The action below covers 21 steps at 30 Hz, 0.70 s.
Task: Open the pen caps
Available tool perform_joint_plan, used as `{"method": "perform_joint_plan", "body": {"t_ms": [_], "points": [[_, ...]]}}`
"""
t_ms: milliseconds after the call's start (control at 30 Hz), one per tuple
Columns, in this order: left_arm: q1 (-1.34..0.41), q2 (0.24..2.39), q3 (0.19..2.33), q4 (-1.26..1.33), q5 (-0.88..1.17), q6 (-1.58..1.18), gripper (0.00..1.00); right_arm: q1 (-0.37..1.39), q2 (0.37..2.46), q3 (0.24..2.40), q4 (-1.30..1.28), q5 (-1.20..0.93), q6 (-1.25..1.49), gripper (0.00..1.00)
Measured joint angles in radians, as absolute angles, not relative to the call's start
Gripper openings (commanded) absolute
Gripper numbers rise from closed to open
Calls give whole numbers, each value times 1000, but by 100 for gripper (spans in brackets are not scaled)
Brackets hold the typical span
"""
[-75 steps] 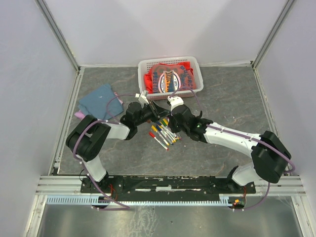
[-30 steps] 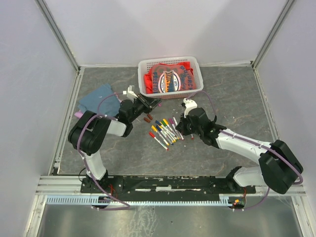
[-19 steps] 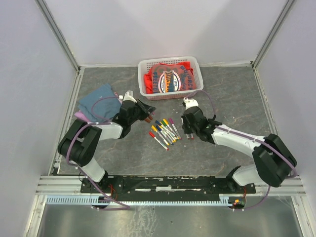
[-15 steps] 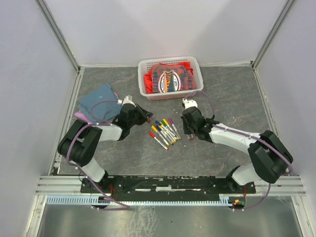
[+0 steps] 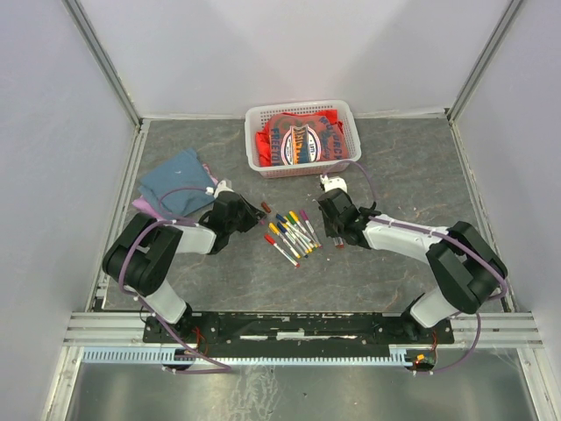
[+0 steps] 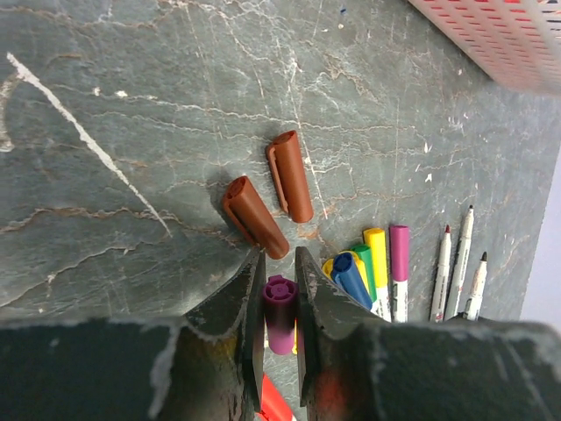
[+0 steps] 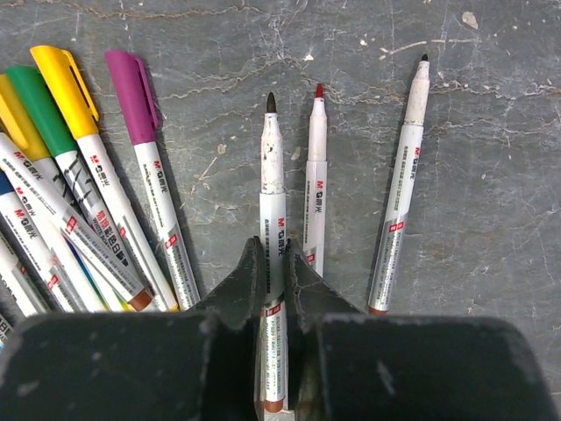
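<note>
Both arms came down beside the pens point(image 5: 292, 231) since 2.5 s ago, left gripper point(image 5: 252, 213) and right gripper point(image 5: 337, 234) flanking them; white basket point(image 5: 354, 132) holds red cloth point(image 5: 302, 140) behind, bare table point(image 5: 351, 272) in front. Left wrist: clamped on purple cap point(image 6: 279, 314), two brown caps point(image 6: 289, 175) just beyond. Right wrist: pinching one uncapped pen point(image 7: 272, 202), two more uncapped beside it.

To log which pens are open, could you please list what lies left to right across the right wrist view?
Overlapping capped pens, purple-capped pen, dark-tipped uncapped pen in the right gripper, red-tipped uncapped pen, second dark-tipped uncapped pen.
</note>
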<state>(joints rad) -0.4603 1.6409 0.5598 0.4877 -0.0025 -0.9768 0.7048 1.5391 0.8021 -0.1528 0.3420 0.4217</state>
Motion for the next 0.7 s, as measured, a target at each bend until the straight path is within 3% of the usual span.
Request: {"method": "perform_joint_plan", "body": {"t_ms": [433, 567, 700], "points": [[-459, 1641, 546, 481, -27, -977, 32, 704, 1558, 810, -155, 345, 422, 17], [-459, 1641, 543, 501, -26, -978, 46, 704, 1571, 810, -155, 345, 422, 19], [-459, 1641, 542, 521, -26, -978, 47, 700, 1580, 810, -155, 345, 422, 21]]}}
